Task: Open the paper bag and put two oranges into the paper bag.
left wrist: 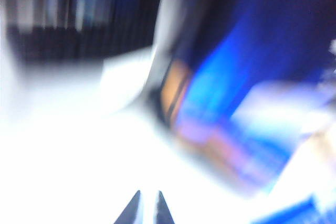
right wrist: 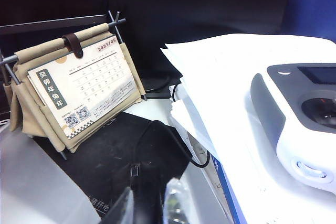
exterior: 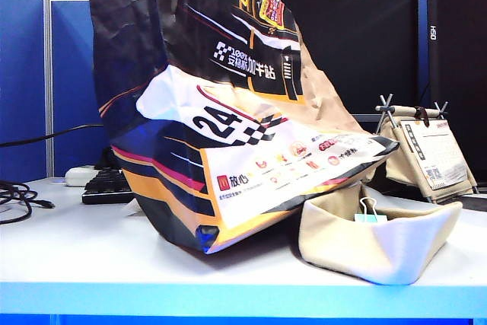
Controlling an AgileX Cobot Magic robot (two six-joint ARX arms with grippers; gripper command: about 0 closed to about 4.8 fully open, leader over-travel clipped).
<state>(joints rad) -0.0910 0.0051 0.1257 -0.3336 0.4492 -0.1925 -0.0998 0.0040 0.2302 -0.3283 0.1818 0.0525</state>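
The paper bag (exterior: 228,135) stands crumpled in the middle of the table, dark blue and black with orange stripes and a white "24" patch, and leans to the right. No oranges show in any view. Neither gripper appears in the exterior view. The left wrist view is heavily blurred. My left gripper (left wrist: 148,207) shows two dark tips almost together over a bright white surface, with a blue and orange smear beyond that may be the bag. My right gripper (right wrist: 152,203) points at a desk calendar (right wrist: 84,87), away from the bag. Its fingers are nearly closed.
A low beige fabric tray (exterior: 380,245) with a binder clip (exterior: 370,209) sits against the bag's right side. Behind it stands the calendar (exterior: 430,154). A keyboard (exterior: 106,184) and cables (exterior: 19,199) lie at the left. Stacked paper (right wrist: 236,93), a white device (right wrist: 299,119) and a black cable (right wrist: 157,135) lie near the right gripper.
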